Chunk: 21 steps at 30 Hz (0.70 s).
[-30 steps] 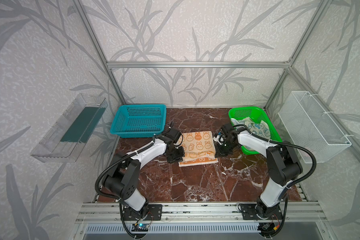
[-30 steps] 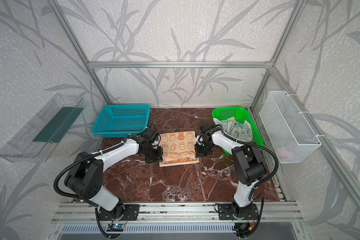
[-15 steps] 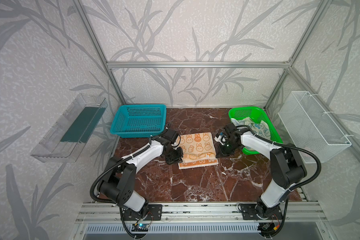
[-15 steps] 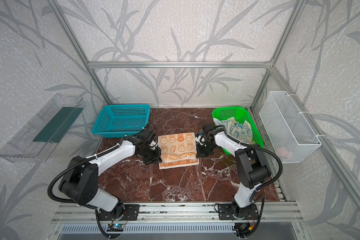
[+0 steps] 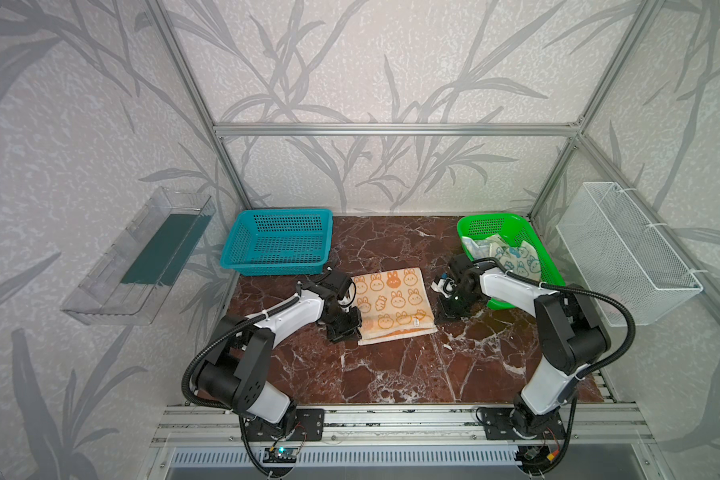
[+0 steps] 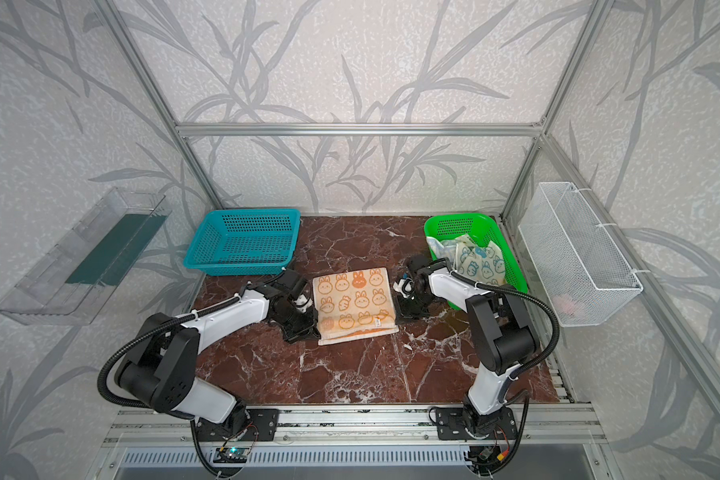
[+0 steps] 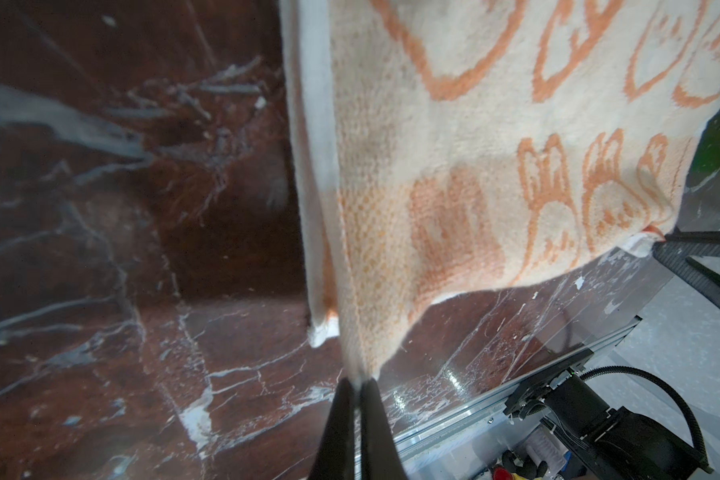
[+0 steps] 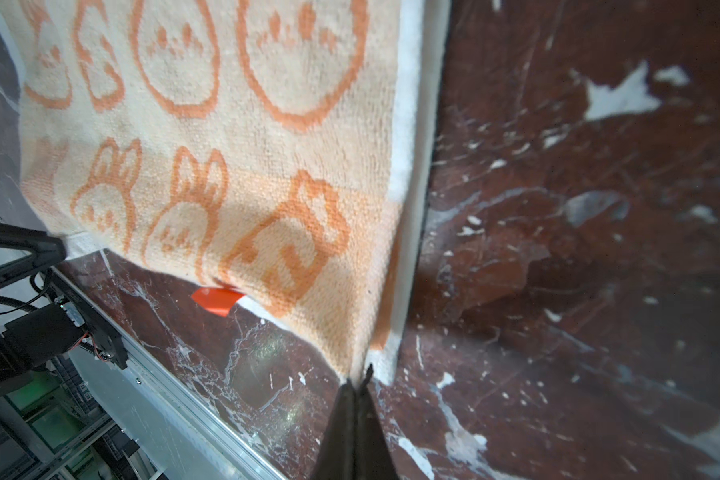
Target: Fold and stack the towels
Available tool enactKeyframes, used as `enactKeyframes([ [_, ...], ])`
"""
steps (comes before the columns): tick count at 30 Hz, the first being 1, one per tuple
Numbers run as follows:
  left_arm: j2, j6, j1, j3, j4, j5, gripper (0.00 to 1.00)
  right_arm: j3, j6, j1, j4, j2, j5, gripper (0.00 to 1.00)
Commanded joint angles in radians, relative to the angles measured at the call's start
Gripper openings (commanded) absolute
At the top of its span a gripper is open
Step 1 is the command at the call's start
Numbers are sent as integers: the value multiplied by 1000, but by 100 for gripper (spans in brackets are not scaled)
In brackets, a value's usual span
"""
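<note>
In both top views your orange towel [image 5: 393, 303] lies on the bench [image 5: 391, 374], about midway between the teal basket [image 5: 283, 212] and the green basket [image 5: 495, 217]. It is folded, and a pale lower layer shows along its near edge. Your left claw [image 5: 350, 328] sits at the near left corner and your right claw [image 5: 443, 312] at the near right corner. The cream-and-blue towels [image 5: 512, 257] lie bunched inside the green basket, well apart from the orange one. A wire basket [image 6: 578, 257] hangs on the right wall and a clear tray [image 6: 80, 257] on the left wall.

In the left wrist view your left claw [image 7: 359, 384] is pinched tight on a corner of the top layer. The fingers [image 7: 337, 424] meet with only cloth between them. That layer [image 7: 474, 166] sits a little off the bench, and its free edge sags between the two claws. The lower layer's white hem lies flat just beside it.

In the right wrist view your right claw [image 8: 357, 380] is likewise clamped on its corner of the top layer, nothing but cloth in the pinch. The bunny print faces the camera. A red tag [image 8: 217, 301] pokes out under the sagging edge, and the white hem runs along the bench next to the claw.
</note>
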Motion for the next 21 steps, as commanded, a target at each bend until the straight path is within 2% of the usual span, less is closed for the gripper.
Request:
enactKeyframes([
  [1, 49, 2, 13, 0, 48, 21, 0, 15, 14, -2, 7, 46, 7, 0],
  [6, 127, 26, 46, 46, 62, 20, 0, 58, 14, -2, 3, 98, 19, 0],
  [10, 171, 69, 93, 129, 7, 15, 0, 123, 10, -4, -22, 134, 20, 0],
  [16, 119, 105, 118, 229, -106, 9, 0, 182, 12, -11, -61, 67, -33, 0],
  [21, 48, 93, 118, 172, -104, 28, 0, 160, 15, -10, -65, 10, -50, 0],
])
